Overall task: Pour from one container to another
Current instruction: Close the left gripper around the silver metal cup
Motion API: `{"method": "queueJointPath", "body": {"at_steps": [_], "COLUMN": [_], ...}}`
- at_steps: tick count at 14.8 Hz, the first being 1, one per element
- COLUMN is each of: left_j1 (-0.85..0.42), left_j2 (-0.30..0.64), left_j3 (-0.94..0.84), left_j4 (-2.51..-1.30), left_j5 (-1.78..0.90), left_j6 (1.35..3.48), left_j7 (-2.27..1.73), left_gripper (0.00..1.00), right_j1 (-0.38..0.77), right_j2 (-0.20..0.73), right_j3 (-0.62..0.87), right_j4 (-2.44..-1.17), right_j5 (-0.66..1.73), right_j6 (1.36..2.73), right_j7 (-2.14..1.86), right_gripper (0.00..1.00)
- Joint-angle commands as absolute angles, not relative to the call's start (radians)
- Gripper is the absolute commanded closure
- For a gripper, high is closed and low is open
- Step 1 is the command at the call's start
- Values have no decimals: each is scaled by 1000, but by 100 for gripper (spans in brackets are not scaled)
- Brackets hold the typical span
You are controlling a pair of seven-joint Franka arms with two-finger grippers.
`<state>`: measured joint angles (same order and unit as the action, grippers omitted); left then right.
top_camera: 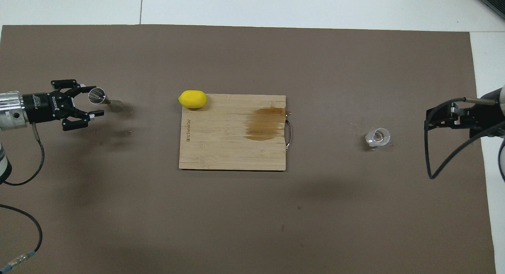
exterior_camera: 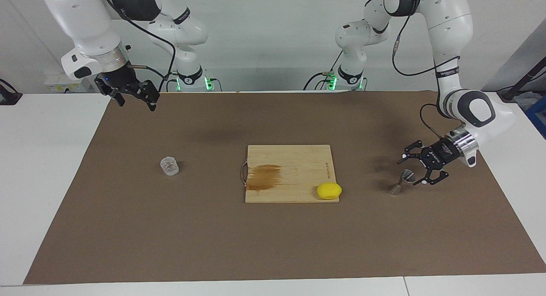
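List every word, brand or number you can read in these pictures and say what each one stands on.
Printed mark on the wooden cutting board, along its edge toward the left arm: too blurred to read.
White lettering on the left gripper body: ROBOTIQ.
Nothing else bears readable text.

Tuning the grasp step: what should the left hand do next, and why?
Probably finish closing on the jigger. The left hand is low at its upper cup with fingers apart on either side, not yet gripping. The glass cup stands untouched, and the right hand waits raised over the mat's edge.
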<state>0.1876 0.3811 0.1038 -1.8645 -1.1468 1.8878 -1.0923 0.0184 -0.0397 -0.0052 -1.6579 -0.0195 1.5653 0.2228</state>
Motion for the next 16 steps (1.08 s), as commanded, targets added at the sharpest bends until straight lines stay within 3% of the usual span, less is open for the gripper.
{"method": "queueJointPath", "body": {"at_steps": [1,3,4,7,16], "left_j1": [178,178,178,178,156], "left_j2": [351,351,353,351,353], "left_j3": [107,109,109,109,31], "left_j4": [-1904,-1904,-1904,-1904,-1872], "left_j5": [-1166,-1166,-1166,-1167,-1224], "left_j6": [1902,1904,1905,1908,1816], "left_j7": [-1075,-1075,-1075,-1078,-1081], "left_gripper": [25,35,44,100,100], "right_j1": [6,6,6,6,8], "right_j2": [-58,-58,-58,-58,-58], "right_j3": [0,0,0,-2,0], "right_j4": [-1677,-1677,-1677,-1677,-1675], "right_j5": [-15,-15,-15,-15,-15], "right_j6": [1560,1560,1560,1560,1554], "right_j7": [202,202,202,202,193], "right_gripper": [1,0,1,0,0]}}
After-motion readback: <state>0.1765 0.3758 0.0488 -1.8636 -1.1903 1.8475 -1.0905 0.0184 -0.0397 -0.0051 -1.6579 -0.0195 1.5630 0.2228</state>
